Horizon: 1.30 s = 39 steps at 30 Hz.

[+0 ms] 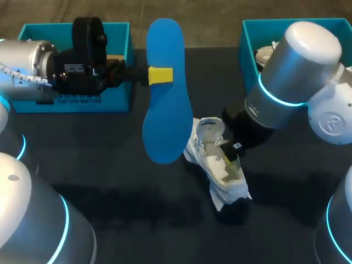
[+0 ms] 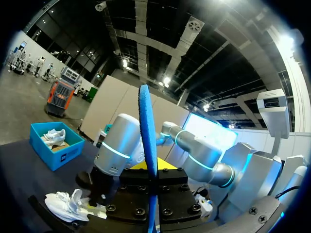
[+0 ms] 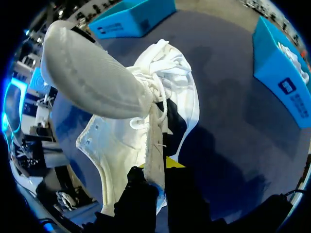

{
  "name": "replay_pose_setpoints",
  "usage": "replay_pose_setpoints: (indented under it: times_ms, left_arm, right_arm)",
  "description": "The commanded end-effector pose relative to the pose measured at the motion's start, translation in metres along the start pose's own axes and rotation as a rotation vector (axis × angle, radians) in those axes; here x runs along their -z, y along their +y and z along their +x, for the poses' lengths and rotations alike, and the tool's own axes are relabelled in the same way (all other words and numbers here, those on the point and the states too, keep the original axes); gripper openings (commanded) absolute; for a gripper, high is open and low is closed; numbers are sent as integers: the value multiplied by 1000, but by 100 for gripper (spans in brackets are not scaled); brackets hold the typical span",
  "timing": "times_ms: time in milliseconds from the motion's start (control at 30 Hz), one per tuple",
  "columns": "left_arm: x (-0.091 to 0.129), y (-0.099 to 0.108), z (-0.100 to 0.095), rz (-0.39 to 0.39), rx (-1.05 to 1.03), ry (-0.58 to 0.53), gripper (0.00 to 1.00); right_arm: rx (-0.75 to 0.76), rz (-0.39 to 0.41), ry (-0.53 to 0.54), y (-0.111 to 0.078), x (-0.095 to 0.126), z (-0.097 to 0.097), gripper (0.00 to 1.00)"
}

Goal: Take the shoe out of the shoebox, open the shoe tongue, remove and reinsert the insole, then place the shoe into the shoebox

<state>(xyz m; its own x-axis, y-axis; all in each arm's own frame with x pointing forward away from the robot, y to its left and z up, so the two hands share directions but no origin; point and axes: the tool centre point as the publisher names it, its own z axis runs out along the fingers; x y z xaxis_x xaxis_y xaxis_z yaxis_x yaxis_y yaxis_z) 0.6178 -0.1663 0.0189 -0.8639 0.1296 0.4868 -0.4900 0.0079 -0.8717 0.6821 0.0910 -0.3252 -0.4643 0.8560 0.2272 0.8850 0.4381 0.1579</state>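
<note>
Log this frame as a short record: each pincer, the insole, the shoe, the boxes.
left pincer: shut on the blue insole, held above the table
right pincer: shut on the white shoe at its opening
shoe: on the table, insole out
boxes: left shoebox and right shoebox at the far edge

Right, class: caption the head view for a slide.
Left hand holds the blue insole above the table; right hand grips the white shoe.

The insole point(image 1: 166, 93) hangs between the left shoebox point(image 1: 116, 100) and the right shoebox point(image 1: 248, 44) (both far back); the shoe point(image 1: 212, 157) lies on the tabletop point(image 1: 137, 203), right of the insole's near end.
</note>
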Motion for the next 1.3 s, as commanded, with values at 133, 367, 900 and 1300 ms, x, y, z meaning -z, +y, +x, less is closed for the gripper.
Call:
replay_pose_setpoints:
  times_ms: [133,367,900,1300]
  left_arm:
    - [-1,0,-1,-2,0,0,0]
    - [-1,0,-1,-2,0,0,0]
    - [-1,0,-1,-2,0,0,0]
    - [-1,0,-1,-2,0,0,0]
  right_arm:
    - [-295,-5,10,-2,-18,4,0]
    - [-409,-5,43,-12,-25,17,0]
    - [-422,-41,47,-17,-32,28,0]
    - [-382,-30,61,-16,-47,29,0]
